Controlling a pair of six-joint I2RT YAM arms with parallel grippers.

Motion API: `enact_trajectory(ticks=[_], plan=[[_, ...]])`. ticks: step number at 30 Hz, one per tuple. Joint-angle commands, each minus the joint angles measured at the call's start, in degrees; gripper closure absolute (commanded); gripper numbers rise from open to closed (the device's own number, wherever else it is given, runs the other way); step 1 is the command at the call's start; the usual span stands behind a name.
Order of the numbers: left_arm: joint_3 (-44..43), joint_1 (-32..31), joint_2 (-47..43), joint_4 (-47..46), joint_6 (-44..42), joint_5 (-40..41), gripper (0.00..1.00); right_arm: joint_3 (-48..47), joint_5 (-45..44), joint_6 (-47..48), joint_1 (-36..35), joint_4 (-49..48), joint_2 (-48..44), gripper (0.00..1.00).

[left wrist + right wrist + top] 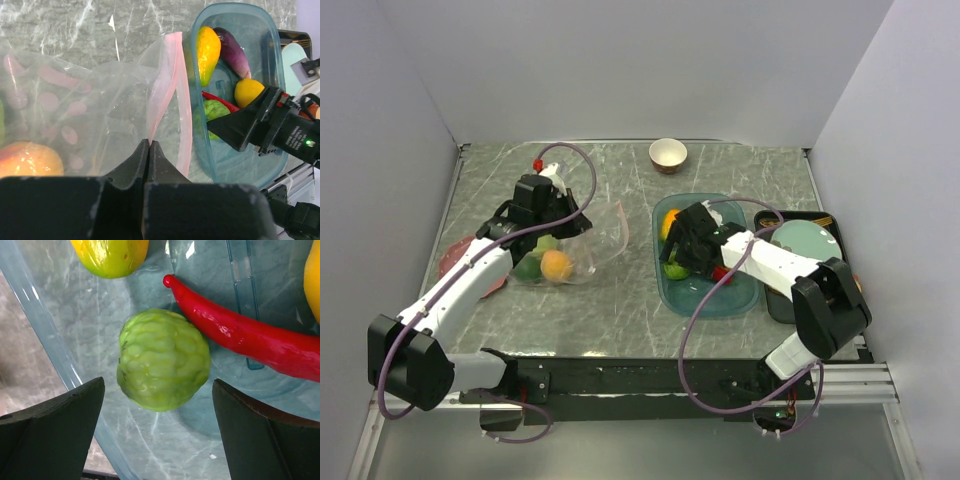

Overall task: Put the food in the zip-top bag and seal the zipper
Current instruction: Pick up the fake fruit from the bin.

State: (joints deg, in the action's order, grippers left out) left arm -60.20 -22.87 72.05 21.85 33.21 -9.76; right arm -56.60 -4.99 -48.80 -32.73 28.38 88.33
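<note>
The clear zip-top bag (pixel 602 238) lies left of centre with its mouth open toward the tray. My left gripper (pixel 149 143) is shut on the bag's pink zipper strip (pixel 167 75) and holds that edge up; it also shows in the top view (pixel 552 222). An orange (pixel 556 264) and a green lime (pixel 528 268) sit inside the bag. My right gripper (pixel 157 386) is open and low in the teal tray (pixel 735 300), its jaws on either side of the green custard apple (pixel 162 360) without touching it. A red chili (pixel 250 337), a lemon (pixel 248 91), an eggplant (pixel 232 50) and a yellow-orange fruit (pixel 207 47) also lie in the tray.
A cream-and-brown bowl (pixel 668 154) stands at the back centre. A dark tray with a pale teal lid (pixel 807 243) sits at the right edge, under the right arm. A pink item (pixel 455 255) lies left of the bag, beneath the left arm. Grey walls enclose the table.
</note>
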Motion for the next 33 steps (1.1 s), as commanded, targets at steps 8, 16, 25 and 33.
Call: enact_trajectory(ticks=[8, 16, 25, 33], plan=[[0.53, -0.24, -0.07, -1.37, -1.04, 0.09, 0.99, 1.05, -2.56, -7.98, 1.71, -3.86, -1.06, 0.13], [0.61, -0.24, -0.24, -1.02, -1.22, 0.80, 0.99, 2.37, -1.95, -6.40, 1.71, -4.56, 0.17, 0.20], [0.62, -0.24, 0.02, -1.63, -0.43, 0.18, 0.99, 3.51, -1.16, -4.20, 1.62, -5.96, 1.67, 0.17], [0.88, -0.24, -0.33, -1.37, -0.34, 0.44, 0.99, 4.48, -0.54, -3.76, 1.71, -7.55, 1.67, 0.51]])
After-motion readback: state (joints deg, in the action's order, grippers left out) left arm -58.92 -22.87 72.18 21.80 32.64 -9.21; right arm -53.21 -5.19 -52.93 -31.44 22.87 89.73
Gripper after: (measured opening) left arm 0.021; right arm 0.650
